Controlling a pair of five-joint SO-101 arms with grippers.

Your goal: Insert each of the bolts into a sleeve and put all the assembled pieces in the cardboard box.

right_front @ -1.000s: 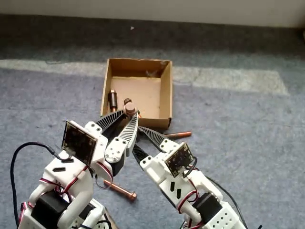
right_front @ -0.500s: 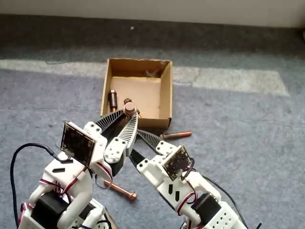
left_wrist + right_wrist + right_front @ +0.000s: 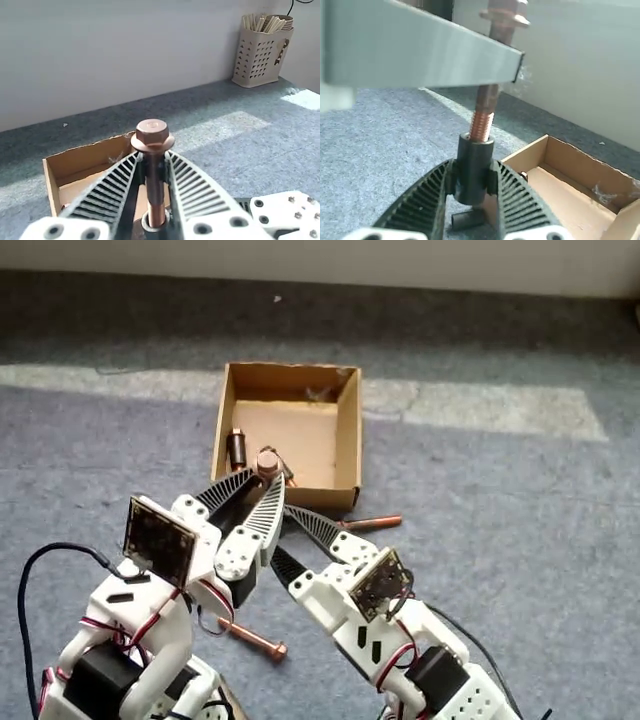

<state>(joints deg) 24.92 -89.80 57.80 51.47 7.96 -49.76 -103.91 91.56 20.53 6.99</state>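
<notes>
We look down on two white robot arms side by side on grey carpet (image 3: 520, 540), their grippers meeting just in front of a cardboard box (image 3: 352, 430). Between the two arms, just below the left gripper, a loose copper bolt (image 3: 256, 638) lies on the carpet. The left gripper (image 3: 262, 475) points toward the box, and its two ribbed fingers (image 3: 112, 192) pinch the shaft of an upright copper bolt (image 3: 152, 137), hexagonal head on top, held over the box's near wall. Inside the box, by its left wall, rests one dark sleeve with a bolt in it (image 3: 237, 449). From its own wrist camera we see the right gripper (image 3: 470, 175) with its fingers (image 3: 517, 200) pressed against a short black sleeve (image 3: 470, 165), held upright directly under the bolt. The bolt's threaded lower end sits in the sleeve's open top. Below that, a short dark tube (image 3: 465, 218) lies on the carpet. To the right of the grippers, another copper bolt (image 3: 372, 523) lies on the carpet just beside the box's near right corner. Far back at the right, against the wall, stands a beige basket of sticks (image 3: 262, 50).
</notes>
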